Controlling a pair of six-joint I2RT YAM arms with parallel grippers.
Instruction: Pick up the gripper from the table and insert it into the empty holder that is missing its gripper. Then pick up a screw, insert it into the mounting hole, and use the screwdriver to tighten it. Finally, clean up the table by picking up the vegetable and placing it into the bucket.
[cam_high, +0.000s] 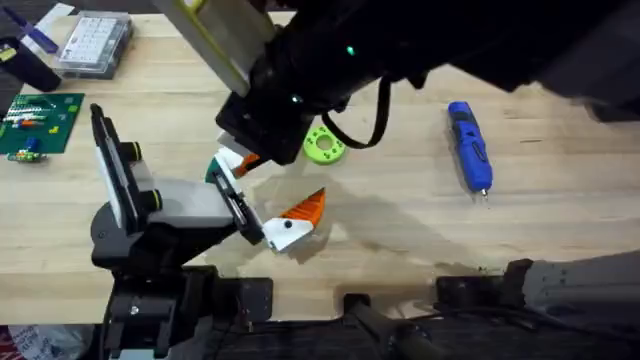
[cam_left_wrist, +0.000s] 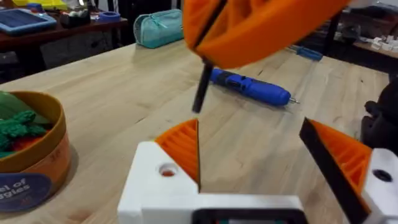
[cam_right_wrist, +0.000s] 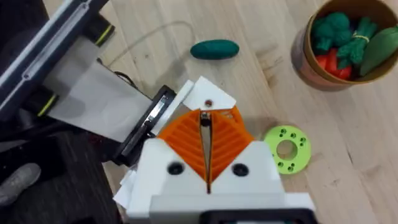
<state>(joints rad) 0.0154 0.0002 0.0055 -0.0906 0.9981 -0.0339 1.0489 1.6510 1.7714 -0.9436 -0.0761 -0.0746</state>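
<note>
Step in hand: I judged it to be the screw going into its mounting hole.
Right pincer: closed on a thin dark screw, pinched upright between the orange pads.
Left pincer: stood open, its two fingers well apart and nothing between them.
Finger piece: appeared seated in the black holder, with its hole facing up just below the screw tip.
Method: the screw ought to be kept plumb and centred over the hole before lowering. It ought to be released only once it stood on its own. A tilted screw would likely jam or drop onto the worktop.
Screwdriver: lay flat on the worktop, well apart from the holder.
Bucket: held several toy vegetables, green leafy pieces and a red one. I judged there was room for more.
Loose vegetable: a dark green oval, lay on the worktop near the holder and outside the bucket.
Clear box: sat at the far corner. Its contents were too small to tell.
Green disc: lay beside the finger piece, not part of this step.
</note>
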